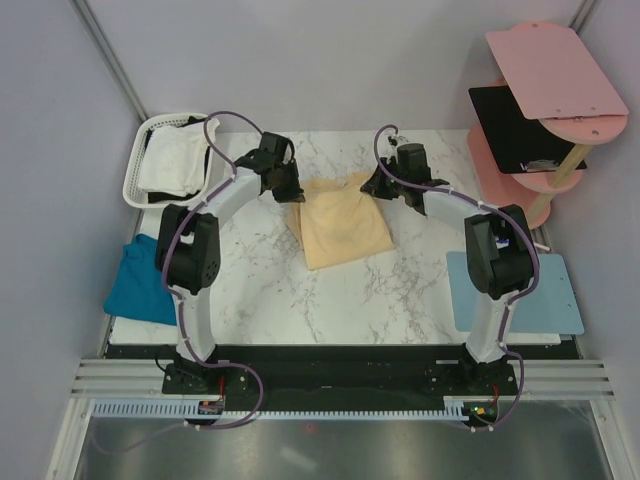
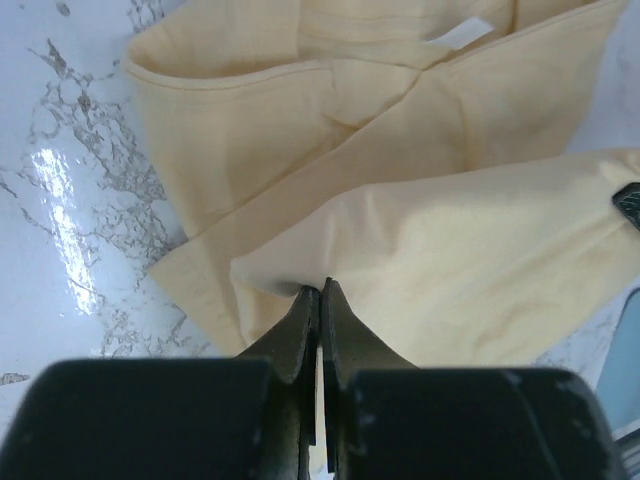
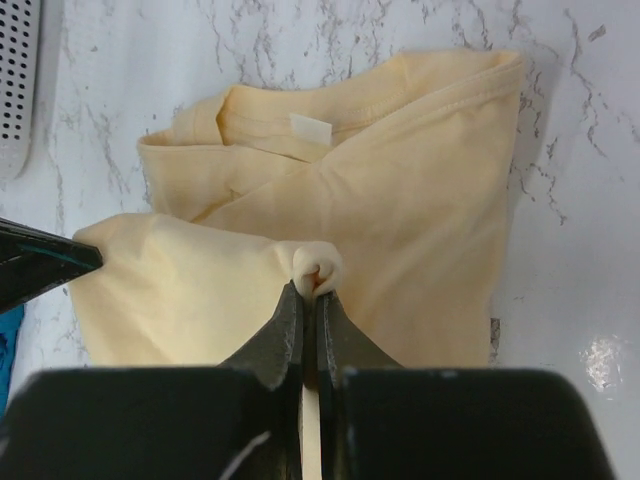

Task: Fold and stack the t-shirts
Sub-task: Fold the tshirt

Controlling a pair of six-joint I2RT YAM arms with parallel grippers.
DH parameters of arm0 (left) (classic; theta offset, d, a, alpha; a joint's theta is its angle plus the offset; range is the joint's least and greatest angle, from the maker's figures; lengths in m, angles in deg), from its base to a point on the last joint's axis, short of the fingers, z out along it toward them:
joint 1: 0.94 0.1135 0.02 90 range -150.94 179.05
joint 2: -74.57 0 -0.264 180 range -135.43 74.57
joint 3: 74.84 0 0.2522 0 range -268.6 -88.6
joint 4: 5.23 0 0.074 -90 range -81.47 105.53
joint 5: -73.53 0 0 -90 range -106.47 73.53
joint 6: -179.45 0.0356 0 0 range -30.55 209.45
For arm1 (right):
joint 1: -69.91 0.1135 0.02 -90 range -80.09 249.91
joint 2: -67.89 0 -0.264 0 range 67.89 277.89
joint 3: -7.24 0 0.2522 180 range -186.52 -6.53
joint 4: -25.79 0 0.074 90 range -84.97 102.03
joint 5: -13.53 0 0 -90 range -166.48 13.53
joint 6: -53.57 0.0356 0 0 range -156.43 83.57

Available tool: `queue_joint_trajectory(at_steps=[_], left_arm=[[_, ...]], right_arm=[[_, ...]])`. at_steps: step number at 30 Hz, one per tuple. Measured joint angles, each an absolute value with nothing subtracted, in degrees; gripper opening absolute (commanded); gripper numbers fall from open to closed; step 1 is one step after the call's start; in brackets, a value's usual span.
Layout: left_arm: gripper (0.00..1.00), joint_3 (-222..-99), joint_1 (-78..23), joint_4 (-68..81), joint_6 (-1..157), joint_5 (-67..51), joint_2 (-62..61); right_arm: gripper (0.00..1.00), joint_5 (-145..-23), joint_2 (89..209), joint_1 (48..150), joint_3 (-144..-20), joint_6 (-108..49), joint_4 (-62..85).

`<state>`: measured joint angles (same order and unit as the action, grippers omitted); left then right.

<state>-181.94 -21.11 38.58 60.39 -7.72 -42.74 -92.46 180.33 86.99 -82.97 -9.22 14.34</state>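
The pale yellow-cream t-shirt (image 1: 343, 228) lies partly folded on the marble table, its far edge lifted between both grippers. My left gripper (image 1: 291, 193) is shut on one corner of that edge, seen in the left wrist view (image 2: 320, 288). My right gripper (image 1: 377, 186) is shut on the other corner, bunched at its tips (image 3: 314, 282). The collar and label show under the lifted fold (image 3: 308, 127). The teal blue t-shirt (image 1: 140, 283) lies at the table's left edge. The white t-shirt (image 1: 173, 160) lies in the basket.
A white slotted basket (image 1: 135, 180) stands at the far left. A light-blue mat (image 1: 552, 292) lies at the right edge. A pink tiered stand (image 1: 545, 100) with a black panel stands at the far right.
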Motion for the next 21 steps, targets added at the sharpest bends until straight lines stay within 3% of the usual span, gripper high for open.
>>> queue_joint_trajectory(at_steps=[7, 14, 16, 17, 19, 20, 21], left_arm=[[0.02, -183.88, -21.15, 37.77, 60.39, -8.09, -39.44], [0.02, -189.50, -20.19, 37.57, 60.37, -8.79, -45.91], [0.03, -190.09, -19.75, 37.51, 60.34, -8.94, -47.97], [0.21, -190.24, -19.51, 37.51, 60.28, -9.05, -48.99], [0.54, -190.24, -19.03, 37.51, 60.06, -9.14, -50.81], [0.69, -190.26, -18.83, 37.66, 59.89, -9.42, -51.53], [0.73, -190.26, -18.59, 38.01, 59.67, -9.71, -52.10]], right_arm=[[0.01, -91.09, 177.97, 86.75, -83.08, -9.29, 15.82], [0.07, -88.73, 185.11, 85.78, -89.42, -9.07, 15.98], [0.28, -87.98, 188.55, 85.37, -91.97, -8.74, 15.63], [0.58, -87.74, 190.30, 85.19, -93.37, -8.48, 15.49], [0.81, -86.89, 193.29, 85.06, -95.73, -7.98, 15.14], [0.98, -85.75, 194.21, 85.04, -96.35, -8.22, 15.14], [0.98, -84.51, 194.45, 84.98, -96.32, -8.57, 15.10]])
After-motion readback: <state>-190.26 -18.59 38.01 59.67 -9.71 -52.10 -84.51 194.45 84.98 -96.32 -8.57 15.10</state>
